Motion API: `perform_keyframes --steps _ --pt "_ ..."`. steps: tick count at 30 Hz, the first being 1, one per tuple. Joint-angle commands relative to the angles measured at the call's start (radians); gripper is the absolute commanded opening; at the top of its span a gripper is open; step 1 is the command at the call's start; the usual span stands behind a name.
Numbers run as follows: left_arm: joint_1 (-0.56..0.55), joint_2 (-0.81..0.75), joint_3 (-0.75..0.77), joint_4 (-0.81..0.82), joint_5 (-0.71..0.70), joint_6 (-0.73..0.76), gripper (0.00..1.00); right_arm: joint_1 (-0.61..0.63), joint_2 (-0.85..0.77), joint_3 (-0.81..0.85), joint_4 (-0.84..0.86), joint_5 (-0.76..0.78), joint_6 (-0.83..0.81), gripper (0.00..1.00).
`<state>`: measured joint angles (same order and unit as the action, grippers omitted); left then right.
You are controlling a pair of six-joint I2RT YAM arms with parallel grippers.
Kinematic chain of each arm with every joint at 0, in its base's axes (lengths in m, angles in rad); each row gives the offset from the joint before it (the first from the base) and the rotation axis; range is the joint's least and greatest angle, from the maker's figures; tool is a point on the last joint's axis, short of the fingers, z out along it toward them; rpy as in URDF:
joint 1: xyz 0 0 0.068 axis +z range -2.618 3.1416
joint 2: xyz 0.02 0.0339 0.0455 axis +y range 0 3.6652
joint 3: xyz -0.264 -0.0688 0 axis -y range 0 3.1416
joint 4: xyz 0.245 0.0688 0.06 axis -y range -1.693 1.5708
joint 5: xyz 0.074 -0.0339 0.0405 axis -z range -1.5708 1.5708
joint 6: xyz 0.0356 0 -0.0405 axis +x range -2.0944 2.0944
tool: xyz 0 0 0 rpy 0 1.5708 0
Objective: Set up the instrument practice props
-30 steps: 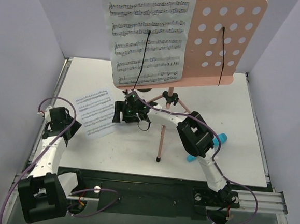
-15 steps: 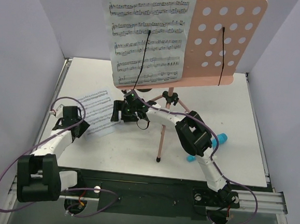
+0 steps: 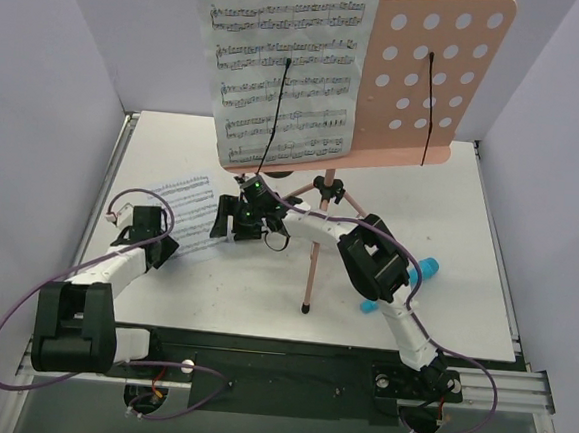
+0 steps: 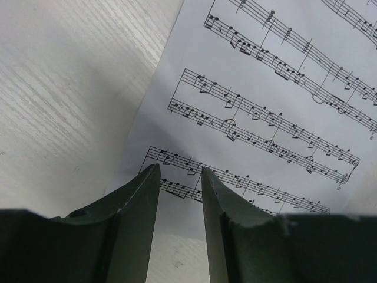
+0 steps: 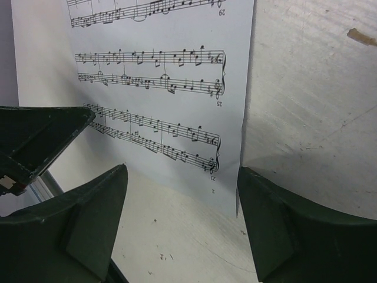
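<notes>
The pink music stand (image 3: 431, 77) stands at the back, its thin tripod legs (image 3: 310, 268) on the table. One white sheet of music (image 3: 281, 65) rests on the left half of its desk under a black wire holder (image 3: 274, 115). A second sheet (image 3: 185, 208) (image 4: 265, 88) (image 5: 159, 76) lies flat on the table left of the stand. My left gripper (image 3: 163, 250) (image 4: 179, 177) hovers low over its near corner, open with a narrow gap. My right gripper (image 3: 224, 221) (image 5: 182, 177) is open wide at the sheet's opposite corner, whose edge curls up slightly.
A blue-ended object (image 3: 368, 305) lies on the table behind the right arm's elbow. The right half of the stand's desk carries only its wire holder (image 3: 429, 107). White walls close in the table on three sides.
The left arm has swung forward and right, bringing its gripper down to the flat sheet's near corner, jaws slightly narrower. The right gripper has edged a little left.
</notes>
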<state>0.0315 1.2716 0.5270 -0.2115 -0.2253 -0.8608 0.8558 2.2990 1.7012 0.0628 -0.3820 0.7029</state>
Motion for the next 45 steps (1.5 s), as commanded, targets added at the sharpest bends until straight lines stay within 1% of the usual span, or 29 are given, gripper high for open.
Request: perform_keyframes --steps 1,4,5,12,14,21,30,32,37,45 --pt "-0.019 0.032 0.005 0.05 -0.017 -0.007 0.45 -0.008 -0.003 -0.037 0.025 -0.041 0.063 0.71" --pt "-0.022 0.061 0.01 0.057 -0.025 -0.012 0.44 -0.009 -0.007 -0.049 0.037 -0.044 0.07 0.7" --pt "-0.054 0.069 0.01 0.058 -0.028 -0.015 0.44 -0.011 -0.009 -0.049 0.038 -0.047 0.072 0.7" --pt "-0.076 0.095 0.011 0.064 -0.028 -0.021 0.44 -0.017 -0.013 -0.077 0.084 -0.075 0.099 0.7" --pt "-0.076 0.086 0.01 0.061 -0.031 -0.021 0.44 -0.021 -0.012 -0.097 0.129 -0.089 0.134 0.7" --pt "-0.082 0.043 -0.004 0.044 -0.029 -0.02 0.44 -0.04 -0.006 -0.166 0.383 -0.132 0.292 0.7" --pt "-0.084 0.038 -0.021 0.049 -0.022 -0.023 0.44 -0.052 0.008 -0.19 0.619 -0.141 0.395 0.7" --pt "-0.084 0.04 -0.021 0.05 -0.02 -0.021 0.44 -0.057 0.011 -0.196 0.663 -0.143 0.423 0.7" --pt "-0.084 0.046 -0.019 0.055 -0.017 -0.021 0.44 -0.061 0.023 -0.173 0.695 -0.166 0.454 0.7" --pt "-0.084 0.06 -0.016 0.06 -0.011 -0.023 0.44 -0.061 0.042 -0.169 0.813 -0.205 0.501 0.69"
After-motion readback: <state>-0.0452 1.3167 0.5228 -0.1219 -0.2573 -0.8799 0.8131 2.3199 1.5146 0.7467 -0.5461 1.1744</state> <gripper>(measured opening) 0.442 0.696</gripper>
